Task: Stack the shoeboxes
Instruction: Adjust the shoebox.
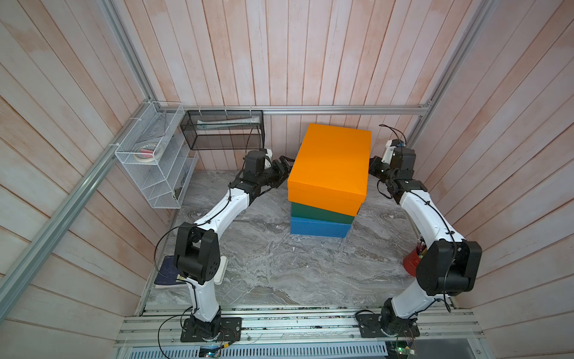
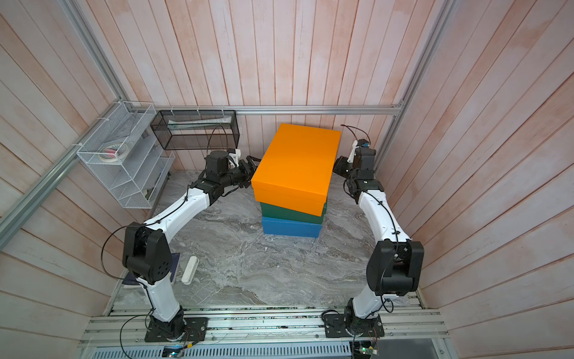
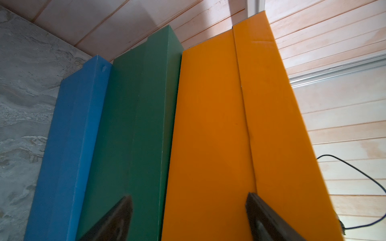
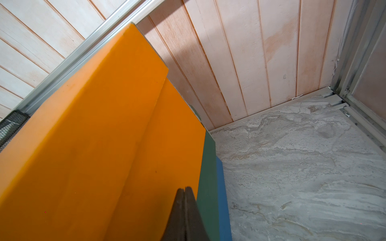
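Note:
The shoeboxes stand as one pile in both top views: blue on the floor, dark green on it, orange on top, turned slightly askew and overhanging the green. My left gripper is at the pile's left side, open. In the left wrist view its fingers spread across the green and orange side walls and hold nothing. At the pile's right side my right gripper is shut and empty; in the right wrist view its tip is close against the orange wall.
A white wire rack and a black mesh basket hang on the back left walls. A dark blue book and a white object lie by the left arm's base. A red item sits behind the right arm.

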Robot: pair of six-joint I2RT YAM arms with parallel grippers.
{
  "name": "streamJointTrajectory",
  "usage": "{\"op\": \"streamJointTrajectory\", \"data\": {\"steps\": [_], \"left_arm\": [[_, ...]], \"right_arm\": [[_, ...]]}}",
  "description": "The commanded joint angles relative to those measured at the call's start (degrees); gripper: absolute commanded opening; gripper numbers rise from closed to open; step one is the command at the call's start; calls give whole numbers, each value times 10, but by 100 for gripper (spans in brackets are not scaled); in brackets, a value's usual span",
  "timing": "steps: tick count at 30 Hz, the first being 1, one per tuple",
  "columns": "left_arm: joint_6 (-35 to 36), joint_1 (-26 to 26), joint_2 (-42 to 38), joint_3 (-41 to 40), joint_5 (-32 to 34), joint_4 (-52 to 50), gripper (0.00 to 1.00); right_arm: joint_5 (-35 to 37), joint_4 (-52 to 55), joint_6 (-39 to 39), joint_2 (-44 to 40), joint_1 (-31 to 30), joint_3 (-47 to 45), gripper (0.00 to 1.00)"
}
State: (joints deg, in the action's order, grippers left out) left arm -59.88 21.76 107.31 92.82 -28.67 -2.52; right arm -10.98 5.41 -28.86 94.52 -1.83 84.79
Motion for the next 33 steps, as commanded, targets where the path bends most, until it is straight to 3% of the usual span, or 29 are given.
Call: {"op": "streamJointTrajectory", "data": {"steps": [1,33], "left_arm": [[1,20,4,15,-39,12,88],[27,18,16,40,-20,-28,88]], "right_arm": [[-13,-15,8,22,-8,28,0],[-37,-24,-5,76,-2,67,0]]}}
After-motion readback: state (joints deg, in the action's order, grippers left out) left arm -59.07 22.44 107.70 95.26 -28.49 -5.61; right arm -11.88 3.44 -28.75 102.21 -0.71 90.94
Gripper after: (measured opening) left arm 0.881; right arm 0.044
